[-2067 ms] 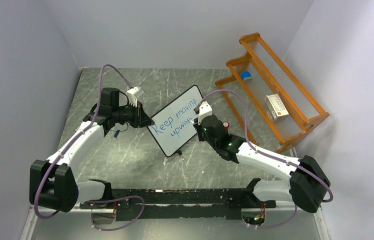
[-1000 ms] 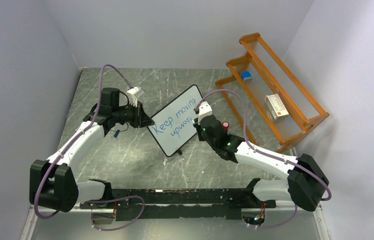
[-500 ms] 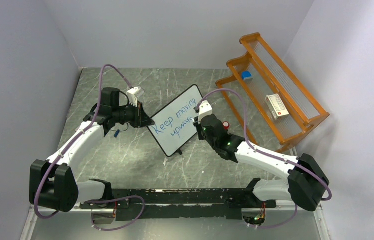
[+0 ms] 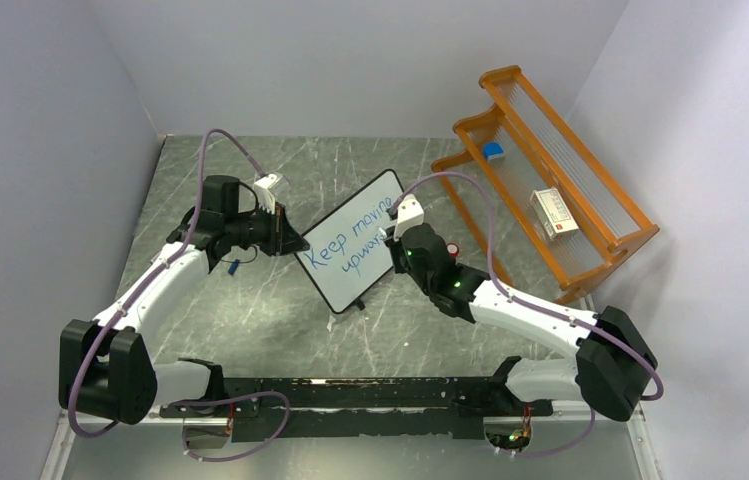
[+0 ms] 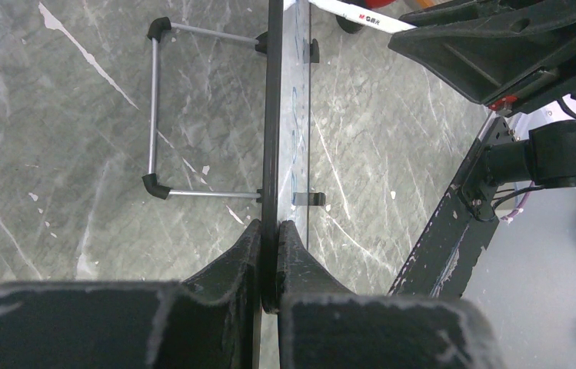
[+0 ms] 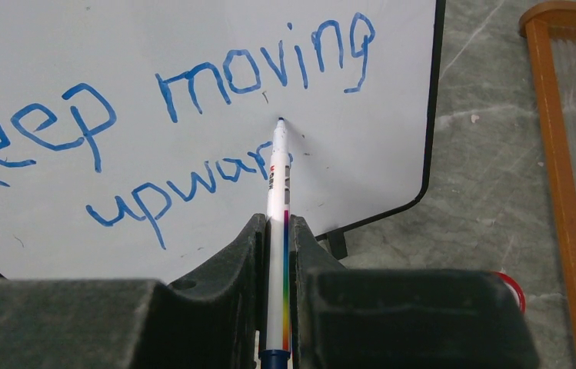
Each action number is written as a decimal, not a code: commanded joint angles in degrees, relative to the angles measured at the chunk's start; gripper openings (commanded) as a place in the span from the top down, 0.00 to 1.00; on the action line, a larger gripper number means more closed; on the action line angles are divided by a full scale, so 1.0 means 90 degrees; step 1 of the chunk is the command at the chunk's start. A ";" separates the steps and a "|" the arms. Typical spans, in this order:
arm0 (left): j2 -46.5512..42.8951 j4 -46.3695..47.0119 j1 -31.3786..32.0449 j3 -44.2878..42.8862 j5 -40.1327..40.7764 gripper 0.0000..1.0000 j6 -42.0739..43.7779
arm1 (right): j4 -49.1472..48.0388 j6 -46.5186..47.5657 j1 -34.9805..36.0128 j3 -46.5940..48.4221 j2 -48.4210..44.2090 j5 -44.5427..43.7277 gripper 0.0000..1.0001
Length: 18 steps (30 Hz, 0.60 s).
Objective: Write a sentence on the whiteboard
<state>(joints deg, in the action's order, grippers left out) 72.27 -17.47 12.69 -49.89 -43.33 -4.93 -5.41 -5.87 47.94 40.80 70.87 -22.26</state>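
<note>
Left gripper (image 5: 269,231) clamps the whiteboard (image 5: 294,92) edge; right gripper (image 6: 277,224) grips the marker (image 6: 275,181), whose next stroke should probably close the sentence (image 6: 181,127) with "upward"'s missing "d".

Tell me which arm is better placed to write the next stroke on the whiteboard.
Right. The right claw is shut on the marker, whose tip sits at the whiteboard beside the sentence's second line. The left claw is shut on the whiteboard's edge, holding it.
</note>
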 commanded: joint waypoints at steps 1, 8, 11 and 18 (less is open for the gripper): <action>0.0271 -0.0553 0.0006 0.0143 0.1006 0.95 0.0470 | -0.0158 0.0066 -0.0039 0.0196 0.0158 -0.0007 1.00; 0.0271 -0.0548 0.0006 0.0143 0.1015 0.95 0.0470 | 0.0010 -0.0035 -0.0039 0.0066 0.0139 0.0066 1.00; 0.0270 -0.0556 0.0006 0.0142 0.1021 0.95 0.0470 | 0.0118 -0.0087 -0.0038 -0.0007 0.0075 0.0098 1.00; 0.0256 -0.0549 0.0006 0.0143 0.1034 0.95 0.0470 | 0.0342 -0.0193 -0.0034 -0.0178 -0.0054 0.0109 1.00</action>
<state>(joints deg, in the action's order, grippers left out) 72.31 -17.47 12.69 -49.89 -43.24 -4.93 -4.58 -6.42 47.94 40.66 71.46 -22.02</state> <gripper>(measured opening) 0.105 0.150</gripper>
